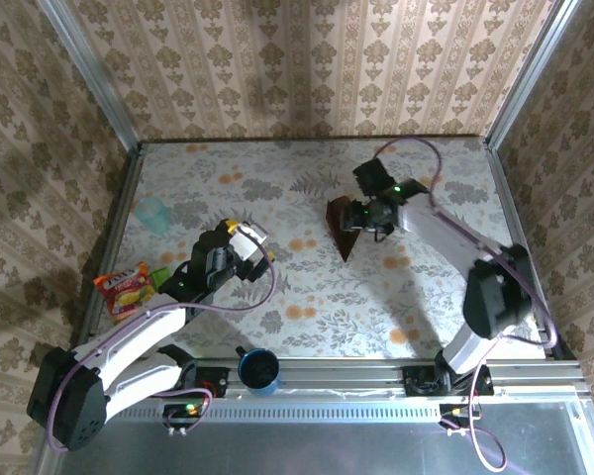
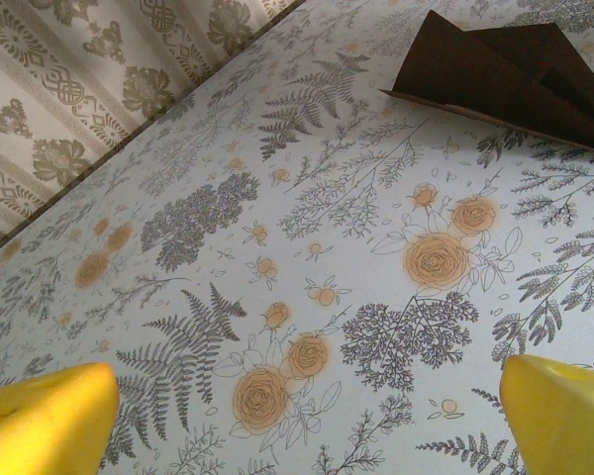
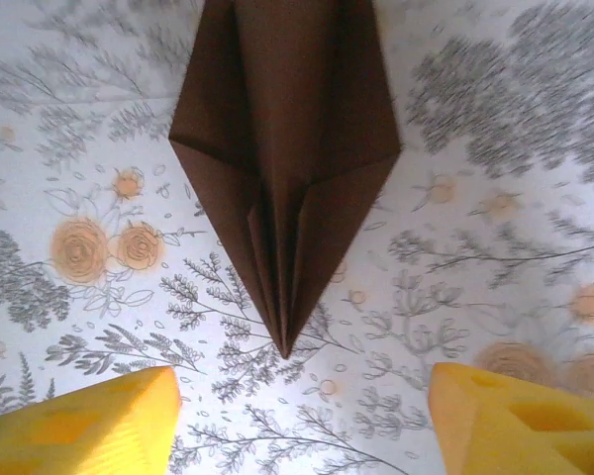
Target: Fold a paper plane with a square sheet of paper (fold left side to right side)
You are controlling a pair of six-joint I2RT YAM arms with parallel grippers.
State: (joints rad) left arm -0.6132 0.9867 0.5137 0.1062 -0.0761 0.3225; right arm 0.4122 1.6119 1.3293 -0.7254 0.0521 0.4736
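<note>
A narrow, pointed dart of dark reddish-brown paper, the paper plane, lies on the floral-patterned tabletop just right of the middle. Its layered folds and centre ridge show, and its nose points at the gap between the yellow fingertips of the right jaws. Those jaws stand parted just beside the paper, grasping nothing, so the plane rests on the surface unheld. The left jaws, yellow fingertips spread wide and likewise empty, hover over bare tabletop well apart from the plane, apparently held back to leave the right arm room. With the dart shape formed and no grip on it, the folding looks close to done, though a last crease press cannot be ruled out. An orange snack packet, a pale teal cup and a dark blue cup sit at the left and near edges, away from the work.
</note>
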